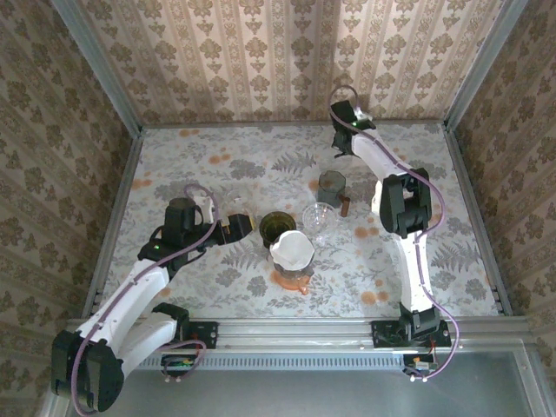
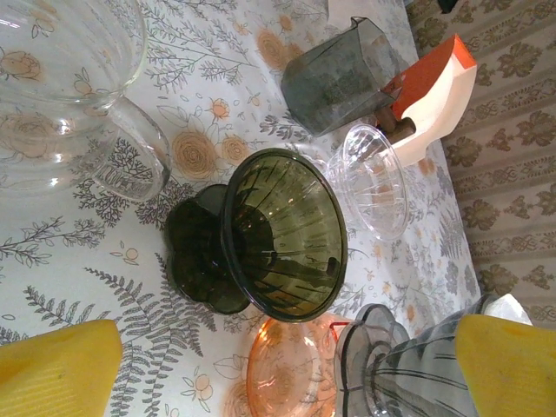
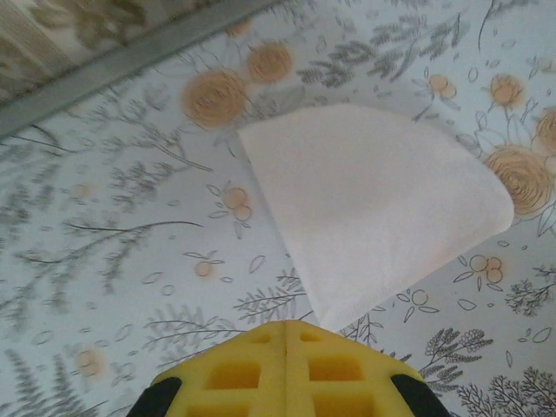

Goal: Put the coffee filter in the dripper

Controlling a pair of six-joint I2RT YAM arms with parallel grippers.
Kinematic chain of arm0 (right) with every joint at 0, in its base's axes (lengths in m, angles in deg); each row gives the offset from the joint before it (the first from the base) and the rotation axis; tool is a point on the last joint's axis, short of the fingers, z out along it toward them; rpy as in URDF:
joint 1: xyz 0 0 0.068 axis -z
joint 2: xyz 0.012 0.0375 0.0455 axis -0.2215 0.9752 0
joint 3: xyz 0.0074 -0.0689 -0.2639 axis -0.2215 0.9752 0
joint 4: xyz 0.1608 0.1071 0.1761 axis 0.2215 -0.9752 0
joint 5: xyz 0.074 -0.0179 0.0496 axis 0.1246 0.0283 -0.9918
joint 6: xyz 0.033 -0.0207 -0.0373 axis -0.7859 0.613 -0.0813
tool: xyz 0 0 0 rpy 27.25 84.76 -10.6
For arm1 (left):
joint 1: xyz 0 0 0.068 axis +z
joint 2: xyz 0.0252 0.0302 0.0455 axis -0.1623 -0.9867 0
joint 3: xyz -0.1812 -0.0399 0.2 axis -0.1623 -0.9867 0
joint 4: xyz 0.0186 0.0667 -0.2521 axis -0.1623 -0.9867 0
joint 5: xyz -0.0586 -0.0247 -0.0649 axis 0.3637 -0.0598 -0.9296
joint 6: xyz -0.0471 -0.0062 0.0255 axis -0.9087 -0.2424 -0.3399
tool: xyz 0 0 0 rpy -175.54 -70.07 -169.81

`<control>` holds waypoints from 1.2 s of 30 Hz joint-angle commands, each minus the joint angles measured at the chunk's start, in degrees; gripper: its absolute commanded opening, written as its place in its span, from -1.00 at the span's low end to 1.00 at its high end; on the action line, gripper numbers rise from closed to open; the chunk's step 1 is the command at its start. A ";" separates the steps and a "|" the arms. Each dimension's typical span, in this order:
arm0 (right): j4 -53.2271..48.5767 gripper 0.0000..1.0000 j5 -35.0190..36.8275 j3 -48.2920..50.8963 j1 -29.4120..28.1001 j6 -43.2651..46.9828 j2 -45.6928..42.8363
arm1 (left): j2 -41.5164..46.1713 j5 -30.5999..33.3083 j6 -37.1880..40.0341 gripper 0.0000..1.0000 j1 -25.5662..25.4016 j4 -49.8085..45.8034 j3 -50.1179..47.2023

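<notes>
Two arms reach over the flowered table [image 1: 174, 174]. On it are one glass carafe [image 1: 229, 205], three drippers, one grey cup [image 1: 331, 185] and two paper filters.

On the left, the left gripper [image 1: 243, 228] stands wide open and empty, just left of the green dripper [image 1: 276, 226]. Its wrist view adds detail that is too small to read from overhead: the dripper's ribbed inside and the orange saucer [image 2: 287, 373] beside it.

Nearer the arms, the grey dripper [image 1: 293, 271] already has a white filter [image 1: 292, 248] in it. The clear dripper [image 1: 320, 219] stands just right of the green one.

The right gripper [image 1: 341, 142] is by the far wall, well apart from the drippers. Its wrist view shows the jaws closed and empty near the pointed tip of the coffee filter [image 3: 373, 204], which fans out over the table beyond them.
</notes>
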 commanded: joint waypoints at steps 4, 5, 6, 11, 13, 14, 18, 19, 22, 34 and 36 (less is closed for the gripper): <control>-14.23 0.18 2.57 -15.46 0.28 0.62 5.89 | 0.71 -1.02 -1.34 0.99 0.40 2.39 -1.56; -16.04 0.28 3.29 -18.06 0.40 0.11 7.83 | 0.76 -1.10 -1.35 1.00 0.44 2.46 -1.58; -16.98 0.32 3.57 -19.72 0.41 -0.25 9.21 | 0.83 -1.23 -1.33 1.00 0.45 2.39 -1.59; -16.89 0.66 5.24 -22.31 0.50 -4.19 13.16 | 1.90 -0.95 -0.78 1.00 0.45 0.84 -1.51; -17.99 1.00 6.01 -22.93 0.59 -6.85 14.11 | 2.35 -0.66 -0.48 1.00 0.50 0.21 -1.40; -18.45 1.00 5.61 -23.22 0.62 -7.82 14.65 | 2.50 -0.55 -0.36 1.00 0.47 0.03 -1.40; -21.88 0.97 5.12 -24.15 0.76 -12.94 16.41 | 2.34 -0.33 -0.17 1.00 0.54 0.13 -1.33; -22.90 0.95 5.00 -24.07 0.86 -14.42 16.81 | 2.11 -0.42 -0.17 1.00 0.51 0.27 -1.38; -24.71 0.88 4.49 -23.99 1.14 -17.48 17.77 | 1.83 -0.59 -0.20 1.00 0.54 0.57 -1.40; -27.78 0.25 1.39 -23.95 2.02 -21.29 21.77 | 2.31 -0.11 -0.08 1.00 0.54 0.18 -1.32; -27.96 0.12 0.50 -23.95 2.06 -21.20 22.32 | 2.31 -0.15 -0.08 1.00 0.62 0.31 -1.32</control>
